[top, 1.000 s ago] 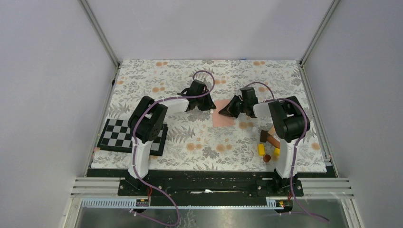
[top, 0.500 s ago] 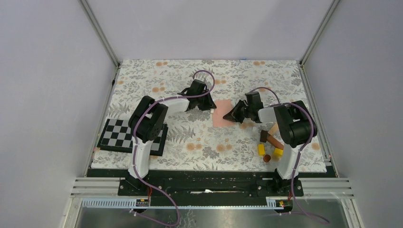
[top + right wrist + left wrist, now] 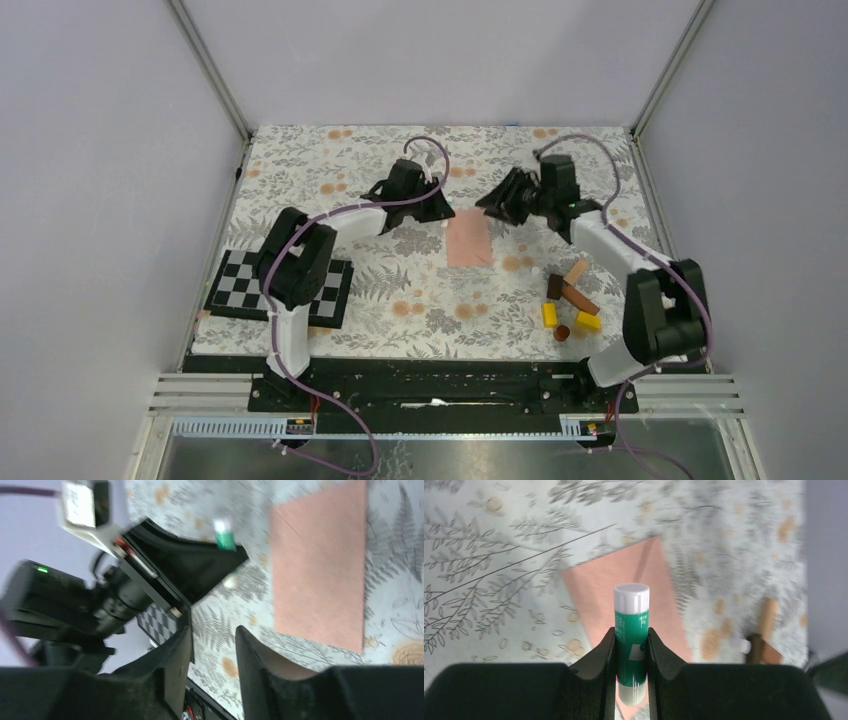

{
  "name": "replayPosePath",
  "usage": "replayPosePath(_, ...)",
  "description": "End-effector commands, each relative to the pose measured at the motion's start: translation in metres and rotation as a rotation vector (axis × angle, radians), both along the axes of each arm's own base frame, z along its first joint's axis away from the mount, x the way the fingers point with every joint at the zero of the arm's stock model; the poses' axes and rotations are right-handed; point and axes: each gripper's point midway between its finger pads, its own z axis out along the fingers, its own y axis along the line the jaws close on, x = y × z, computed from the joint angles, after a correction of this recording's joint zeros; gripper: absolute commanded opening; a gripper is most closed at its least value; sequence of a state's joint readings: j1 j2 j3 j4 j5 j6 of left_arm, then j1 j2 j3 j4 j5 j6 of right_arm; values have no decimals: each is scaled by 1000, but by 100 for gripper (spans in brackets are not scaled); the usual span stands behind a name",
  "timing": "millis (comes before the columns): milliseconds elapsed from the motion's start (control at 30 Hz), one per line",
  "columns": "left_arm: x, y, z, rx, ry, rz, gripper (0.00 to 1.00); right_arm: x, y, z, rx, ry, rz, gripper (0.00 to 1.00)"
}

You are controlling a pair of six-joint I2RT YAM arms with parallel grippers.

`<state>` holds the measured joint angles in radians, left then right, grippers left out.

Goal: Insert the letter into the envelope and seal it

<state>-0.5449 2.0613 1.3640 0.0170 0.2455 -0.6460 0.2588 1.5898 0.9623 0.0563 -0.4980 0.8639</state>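
Observation:
The salmon-pink envelope (image 3: 468, 243) lies flat on the floral cloth at mid-table and shows as a plain rectangle (image 3: 320, 565). My left gripper (image 3: 436, 209) hovers at its back left corner, shut on a green glue stick (image 3: 631, 630) with a white cap that points over the envelope (image 3: 594, 590). My right gripper (image 3: 497, 203) sits behind the envelope's right corner, raised off the cloth. Its jaws (image 3: 213, 632) stand open with nothing between them. The glue stick (image 3: 225, 536) also shows in the right wrist view. The letter is not in view.
A black-and-white checkerboard (image 3: 280, 285) lies at the left front, partly under the left arm. Several wooden blocks (image 3: 570, 300), yellow and brown, lie scattered at the right front. Metal frame posts and grey walls close the table in on three sides.
My right arm has lifted off the envelope and swung toward the back, and its jaws have opened. The left gripper has shifted slightly back, still holding the glue stick.

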Motion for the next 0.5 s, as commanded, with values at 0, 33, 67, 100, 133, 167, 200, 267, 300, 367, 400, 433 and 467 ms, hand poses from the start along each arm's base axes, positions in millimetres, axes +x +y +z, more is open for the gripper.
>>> replayPosePath(0, -14, -24, 152, -282, -450, -225, 0, 7, -16, 93, -112, -227, -13, 51)
replayPosePath(33, -29, -26, 169, -329, -509, -288, 0, 5, -19, 106, -143, -251, -14, 54)
replayPosePath(67, -41, -26, 181, -362, -561, -328, 0, 4, -20, 117, -171, -276, -15, 57)
replayPosePath(100, -53, -26, 193, -392, -612, -364, 0, 2, -21, 128, -199, -297, -17, 58)
replayPosePath(133, -63, -25, 203, -409, -657, -390, 0, 0, -22, 138, -226, -315, -21, 59)
replayPosePath(167, -73, -24, 210, -415, -695, -417, 0, -2, -21, 150, -248, -340, -20, 59)
replayPosePath(200, -82, -24, 216, -417, -727, -444, 0, -7, -17, 160, -269, -363, -14, 59)
replayPosePath(267, -97, -25, 226, -408, -785, -487, 0, -15, -13, 182, -307, -416, -15, 57)
replayPosePath(300, -103, -26, 231, -401, -813, -499, 0, -19, -10, 190, -320, -438, -11, 57)
replayPosePath(367, -113, -29, 237, -387, -850, -520, 0, -27, -5, 207, -339, -475, -5, 56)
replayPosePath(400, -116, -29, 239, -384, -860, -522, 0, -31, -4, 211, -355, -483, -1, 55)
replayPosePath(433, -118, -29, 241, -382, -872, -516, 0, -33, -4, 218, -370, -500, -9, 53)
replayPosePath(467, -123, -29, 244, -386, -889, -514, 0, -36, -3, 221, -389, -506, -12, 53)
